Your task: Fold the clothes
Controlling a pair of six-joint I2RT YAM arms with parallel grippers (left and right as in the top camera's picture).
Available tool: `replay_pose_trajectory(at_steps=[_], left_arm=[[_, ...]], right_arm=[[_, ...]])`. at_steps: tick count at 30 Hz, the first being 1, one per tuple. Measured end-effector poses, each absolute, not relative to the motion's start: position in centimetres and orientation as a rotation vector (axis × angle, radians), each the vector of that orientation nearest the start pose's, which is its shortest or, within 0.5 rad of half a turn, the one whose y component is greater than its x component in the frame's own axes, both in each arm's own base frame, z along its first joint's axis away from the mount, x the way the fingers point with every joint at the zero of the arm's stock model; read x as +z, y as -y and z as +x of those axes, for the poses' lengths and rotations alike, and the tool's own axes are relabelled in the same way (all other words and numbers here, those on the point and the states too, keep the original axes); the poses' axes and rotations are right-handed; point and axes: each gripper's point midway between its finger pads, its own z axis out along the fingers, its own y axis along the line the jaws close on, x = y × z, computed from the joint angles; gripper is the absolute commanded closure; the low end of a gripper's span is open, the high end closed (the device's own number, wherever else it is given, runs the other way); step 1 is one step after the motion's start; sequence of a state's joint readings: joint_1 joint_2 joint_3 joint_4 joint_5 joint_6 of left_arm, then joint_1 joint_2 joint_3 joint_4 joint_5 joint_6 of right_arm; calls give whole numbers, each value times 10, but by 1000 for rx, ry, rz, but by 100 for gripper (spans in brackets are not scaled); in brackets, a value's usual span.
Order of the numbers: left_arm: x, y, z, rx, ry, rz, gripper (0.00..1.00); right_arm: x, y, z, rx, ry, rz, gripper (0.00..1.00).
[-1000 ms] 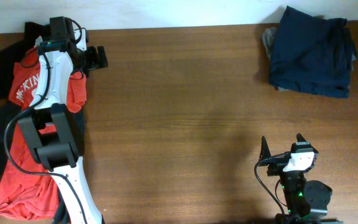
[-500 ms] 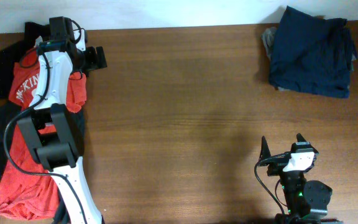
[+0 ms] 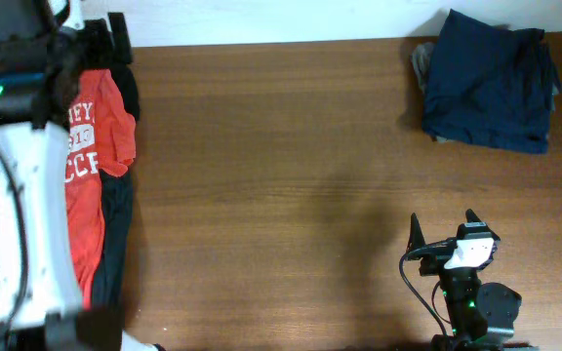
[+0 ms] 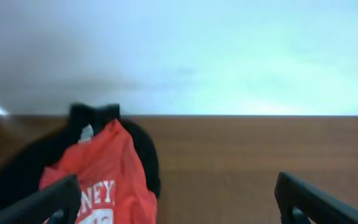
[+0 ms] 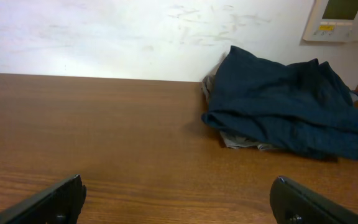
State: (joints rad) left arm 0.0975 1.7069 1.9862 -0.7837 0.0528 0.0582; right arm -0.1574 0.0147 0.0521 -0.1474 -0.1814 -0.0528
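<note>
The red T-shirt [image 3: 96, 156] lies stretched along the left edge of the counter [image 3: 281, 175], over a black piece [image 3: 117, 234]. Its long axis runs from the near edge toward the far wall. The left fingers [image 4: 48, 200] hang spread wide and empty above its far end, so that arm is the nearer. The navy piece [image 3: 486, 83] sits bunched at the far right corner, well ahead of the right fingers [image 5: 55, 200], which are also wide and empty.
</note>
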Motion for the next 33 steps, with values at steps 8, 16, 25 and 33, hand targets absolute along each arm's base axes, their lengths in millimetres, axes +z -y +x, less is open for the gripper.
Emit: replay_pose_trajectory(at_steps=[8, 16, 25, 33], left_arm=[[377, -26, 372, 71, -1860, 35, 1], [308, -7, 310, 18, -1735, 96, 1], [241, 7, 286, -22, -1623, 151, 1], [200, 12, 270, -22, -1507, 177, 1]], right_arm=[[159, 7, 242, -5, -1679, -48, 1], [160, 7, 242, -6, -1677, -48, 1], [159, 7, 242, -6, -1678, -48, 1], [159, 7, 242, -6, -1678, -48, 1]])
